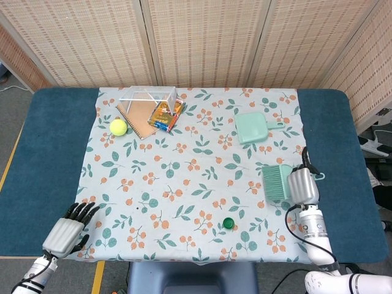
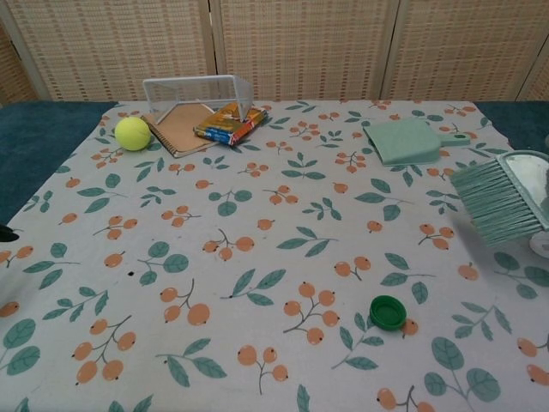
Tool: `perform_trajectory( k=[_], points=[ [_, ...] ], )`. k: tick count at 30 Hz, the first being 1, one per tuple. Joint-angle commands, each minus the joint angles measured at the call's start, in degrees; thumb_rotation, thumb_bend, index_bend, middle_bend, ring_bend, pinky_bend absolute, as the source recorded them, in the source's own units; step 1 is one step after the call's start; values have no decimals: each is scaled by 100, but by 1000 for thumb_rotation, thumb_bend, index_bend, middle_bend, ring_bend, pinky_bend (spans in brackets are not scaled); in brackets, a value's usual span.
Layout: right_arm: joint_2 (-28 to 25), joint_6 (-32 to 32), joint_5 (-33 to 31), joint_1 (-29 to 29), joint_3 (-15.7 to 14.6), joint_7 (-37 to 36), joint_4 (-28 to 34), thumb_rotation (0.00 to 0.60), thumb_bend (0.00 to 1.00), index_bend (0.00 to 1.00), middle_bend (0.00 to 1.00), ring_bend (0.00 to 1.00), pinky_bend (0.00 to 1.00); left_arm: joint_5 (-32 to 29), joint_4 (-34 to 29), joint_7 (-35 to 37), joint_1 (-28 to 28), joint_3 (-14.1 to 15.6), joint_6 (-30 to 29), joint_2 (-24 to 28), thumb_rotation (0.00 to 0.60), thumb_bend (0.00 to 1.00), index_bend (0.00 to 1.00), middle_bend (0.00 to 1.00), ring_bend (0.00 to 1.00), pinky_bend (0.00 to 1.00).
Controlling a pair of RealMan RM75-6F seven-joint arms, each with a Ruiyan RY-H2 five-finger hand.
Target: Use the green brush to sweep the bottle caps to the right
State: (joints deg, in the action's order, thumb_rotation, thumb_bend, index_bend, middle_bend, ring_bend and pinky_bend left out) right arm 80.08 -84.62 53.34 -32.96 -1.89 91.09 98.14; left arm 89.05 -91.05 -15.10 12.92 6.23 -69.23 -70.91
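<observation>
A single green bottle cap [image 1: 228, 223] [image 2: 388, 312] lies on the floral cloth near the front edge, right of centre. My right hand [image 1: 303, 185] [image 2: 536, 187] grips the green brush [image 1: 276, 182] [image 2: 496, 199] at the cloth's right side, its bristles pointing left and raised off the cloth. The brush sits up and to the right of the cap, well apart from it. My left hand [image 1: 66, 227] rests at the front left corner of the table, fingers apart, holding nothing; only a dark fingertip [image 2: 5, 232] shows in the chest view.
A mint dustpan [image 1: 253, 127] [image 2: 407, 140] lies at the back right. At the back left are a wire rack [image 1: 149, 95], a brown notebook [image 1: 142, 117], a colourful packet [image 1: 165, 114] and a yellow tennis ball [image 1: 118, 127] [image 2: 132, 133].
</observation>
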Motion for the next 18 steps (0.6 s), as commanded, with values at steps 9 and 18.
perform_trajectory(
  k=[9, 18],
  points=[
    [432, 207, 546, -249, -103, 222, 1592, 600, 513, 933, 783, 515, 0, 57, -28, 62, -12, 26, -53, 46, 600, 453, 0, 0, 0, 75],
    [1591, 37, 706, -408, -465, 1615, 1111, 600, 513, 933, 783, 515, 0, 107, -39, 175, -26, 31, -123, 119, 600, 454, 0, 0, 0, 75]
  ],
)
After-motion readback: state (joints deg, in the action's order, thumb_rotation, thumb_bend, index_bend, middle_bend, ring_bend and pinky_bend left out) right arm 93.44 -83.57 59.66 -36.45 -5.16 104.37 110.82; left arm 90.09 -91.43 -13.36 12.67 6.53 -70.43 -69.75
